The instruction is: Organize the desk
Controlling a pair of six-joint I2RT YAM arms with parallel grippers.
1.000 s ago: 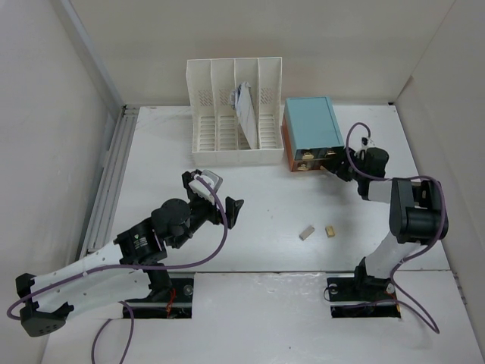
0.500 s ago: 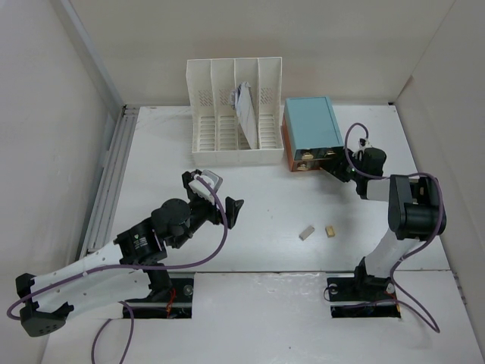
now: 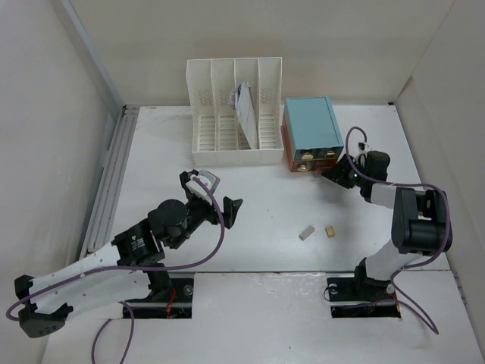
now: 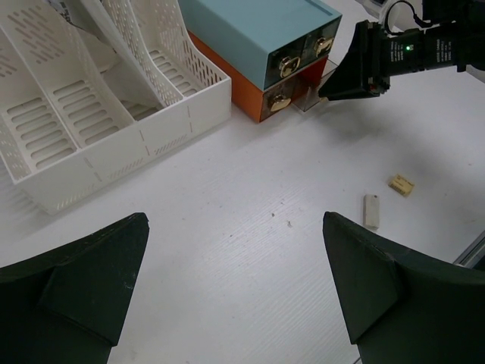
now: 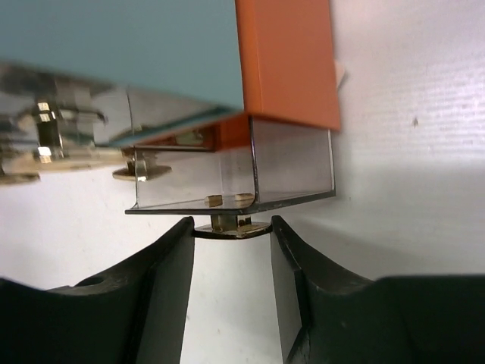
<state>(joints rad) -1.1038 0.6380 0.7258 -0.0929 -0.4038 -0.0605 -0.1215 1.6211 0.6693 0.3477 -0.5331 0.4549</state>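
Note:
The white desk (image 3: 265, 205) carries a teal drawer box (image 3: 311, 125) with an orange base at the back right. My right gripper (image 3: 333, 171) is at the box's front. In the right wrist view it (image 5: 232, 232) is shut on the brass knob (image 5: 227, 224) of a clear drawer (image 5: 292, 163), which stands partly out of the box. My left gripper (image 3: 218, 196) hovers open and empty over the desk's middle, and shows the same way in the left wrist view (image 4: 235, 227). A small white piece (image 3: 306, 233) and a small tan piece (image 3: 330, 230) lie on the desk.
A white slotted file rack (image 3: 235, 114) with a paper in one slot stands at the back, left of the drawer box. A grey rail (image 3: 110, 178) runs along the desk's left edge. White walls surround the desk.
My right gripper has drawn back a little toward the near side with the knob, and the clear drawer has slid out slightly. The left arm has barely shifted.

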